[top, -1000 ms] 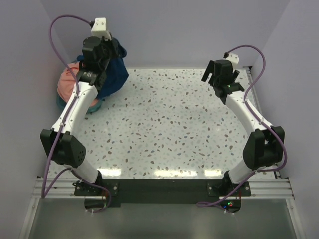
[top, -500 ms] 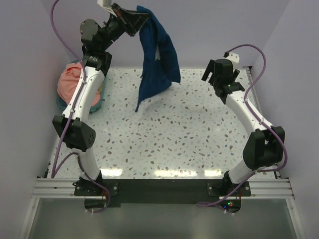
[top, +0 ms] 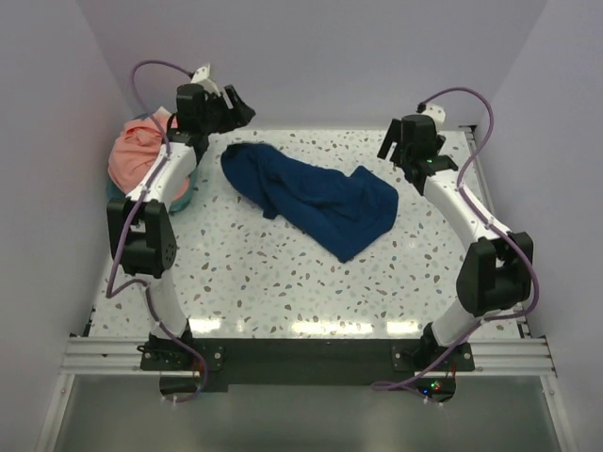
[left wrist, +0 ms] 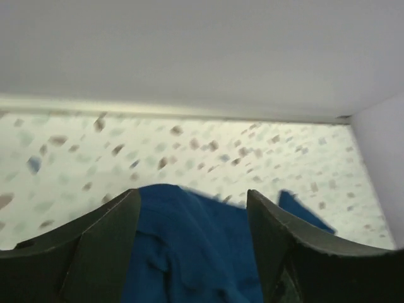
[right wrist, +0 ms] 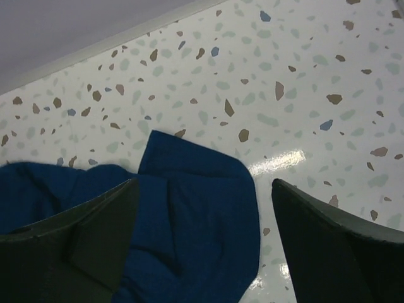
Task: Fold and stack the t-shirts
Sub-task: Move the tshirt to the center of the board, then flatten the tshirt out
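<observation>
Here, my left gripper (top: 239,107) hangs above the far left part of the speckled table (top: 283,273), its fingers spread apart and nothing between them; in the left wrist view the navy blue t-shirt (top: 316,198) shows below the gap, clear of both fingers. My right gripper (top: 394,153) hangs over the far right part of the table, jaws wide and likewise empty; the right wrist view looks down between its fingers at one rounded end of the same shirt and at bare table beside it. The navy blue t-shirt lies unfolded and rumpled on the table, running diagonally from just below my left gripper towards the middle right, so that it sits between the two grippers and touches neither. The salmon-pink t-shirt (top: 137,155) is bunched in the round teal basket (top: 185,199) at the far left corner, partly hidden behind my left arm and well apart from the navy one.
</observation>
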`<state>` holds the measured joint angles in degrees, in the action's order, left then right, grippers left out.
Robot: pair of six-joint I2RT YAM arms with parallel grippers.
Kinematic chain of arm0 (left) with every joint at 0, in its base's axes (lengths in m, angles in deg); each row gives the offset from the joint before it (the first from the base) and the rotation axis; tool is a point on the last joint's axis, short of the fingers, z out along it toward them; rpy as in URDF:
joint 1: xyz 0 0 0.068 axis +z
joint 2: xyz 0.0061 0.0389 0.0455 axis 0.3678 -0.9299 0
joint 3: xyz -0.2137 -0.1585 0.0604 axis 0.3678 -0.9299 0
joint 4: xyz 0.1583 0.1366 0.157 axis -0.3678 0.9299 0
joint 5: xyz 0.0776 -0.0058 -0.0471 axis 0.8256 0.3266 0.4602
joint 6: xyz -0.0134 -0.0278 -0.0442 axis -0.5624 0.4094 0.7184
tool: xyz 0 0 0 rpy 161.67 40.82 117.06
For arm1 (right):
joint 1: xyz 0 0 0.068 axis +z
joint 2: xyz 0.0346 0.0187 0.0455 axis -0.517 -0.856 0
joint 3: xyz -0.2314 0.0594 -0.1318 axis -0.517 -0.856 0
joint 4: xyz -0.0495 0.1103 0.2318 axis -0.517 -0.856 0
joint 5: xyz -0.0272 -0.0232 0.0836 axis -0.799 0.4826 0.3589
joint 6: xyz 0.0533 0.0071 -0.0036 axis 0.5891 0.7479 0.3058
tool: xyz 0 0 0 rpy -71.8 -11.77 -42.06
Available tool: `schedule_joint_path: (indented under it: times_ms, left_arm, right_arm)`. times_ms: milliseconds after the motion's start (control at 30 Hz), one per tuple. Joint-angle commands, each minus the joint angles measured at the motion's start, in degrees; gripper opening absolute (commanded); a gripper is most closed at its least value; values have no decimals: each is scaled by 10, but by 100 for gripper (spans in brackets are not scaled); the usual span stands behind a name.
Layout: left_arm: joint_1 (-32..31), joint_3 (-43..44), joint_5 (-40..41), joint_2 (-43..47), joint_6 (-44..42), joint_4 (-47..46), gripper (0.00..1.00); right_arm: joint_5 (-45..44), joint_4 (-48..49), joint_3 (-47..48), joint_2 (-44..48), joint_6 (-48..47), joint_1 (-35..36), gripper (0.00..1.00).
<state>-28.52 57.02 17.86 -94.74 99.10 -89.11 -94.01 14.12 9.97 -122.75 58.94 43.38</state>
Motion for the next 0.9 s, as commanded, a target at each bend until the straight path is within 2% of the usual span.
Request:
schedule_joint_path:
  times_ms: [0, 200, 467, 700, 867]
  left_arm:
    - [5, 46, 117, -76, -88, 236, 74]
    - [-10, -29, 100, -87, -105, 215, 77]
    - [-11, 14, 152, -150, -147, 286, 77]
    - [-15, 25, 223, -163, -178, 318, 76]
    - [-15, 42, 194, -195, -176, 309, 76]
  right_arm:
    - [62, -40, -1, -31, -4, 0, 87]
    - [53, -132, -4, -83, 39, 1, 86]
    - [46, -221, 15, -144, 66, -1, 84]
    - [68, -229, 26, -187, 64, -21, 79]
    - [127, -211, 34, -215, 55, -49, 74]
